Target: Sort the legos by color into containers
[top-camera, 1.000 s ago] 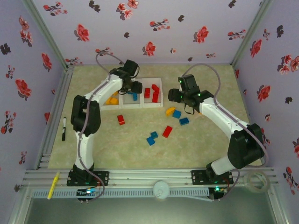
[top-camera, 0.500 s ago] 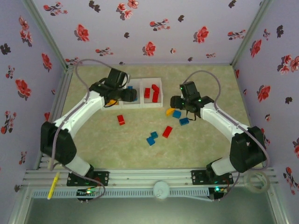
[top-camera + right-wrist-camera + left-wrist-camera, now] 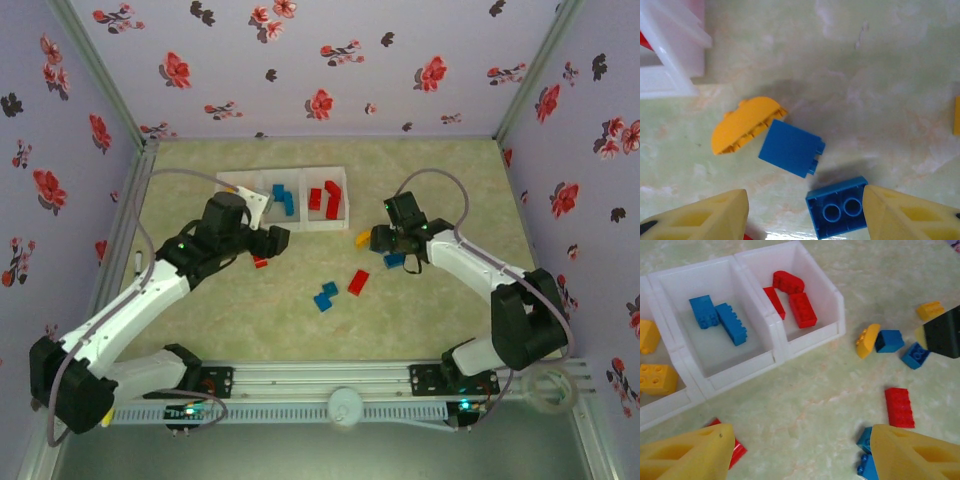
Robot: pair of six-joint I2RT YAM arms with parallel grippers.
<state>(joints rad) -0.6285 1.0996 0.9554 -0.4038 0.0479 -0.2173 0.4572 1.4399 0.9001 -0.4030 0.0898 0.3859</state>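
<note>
The white containers (image 3: 345, 200) stand in a row at the back. In the left wrist view the tray (image 3: 810, 337) holds yellow bricks (image 3: 657, 377), blue bricks (image 3: 730, 322) and red bricks (image 3: 795, 302), one colour per compartment. My left gripper (image 3: 270, 243) is open and empty above the table, with a red brick (image 3: 735, 450) by one finger and blue bricks (image 3: 865, 440) by the other. My right gripper (image 3: 805, 215) is open low over an upturned blue brick (image 3: 837, 207) that lies against one finger. A second blue brick (image 3: 790, 147) and a curved yellow brick (image 3: 742, 125) lie just beyond.
Loose on the table lie a red brick (image 3: 358, 282) and a blue pair (image 3: 325, 296) in the middle. Another yellow brick (image 3: 930, 310) lies right of the tray. Flowered walls close in the table on three sides.
My left arm has swung away from the tray towards the near left, its gripper now over the red brick in front of the tray. The right gripper has dropped closer to the blue bricks.
</note>
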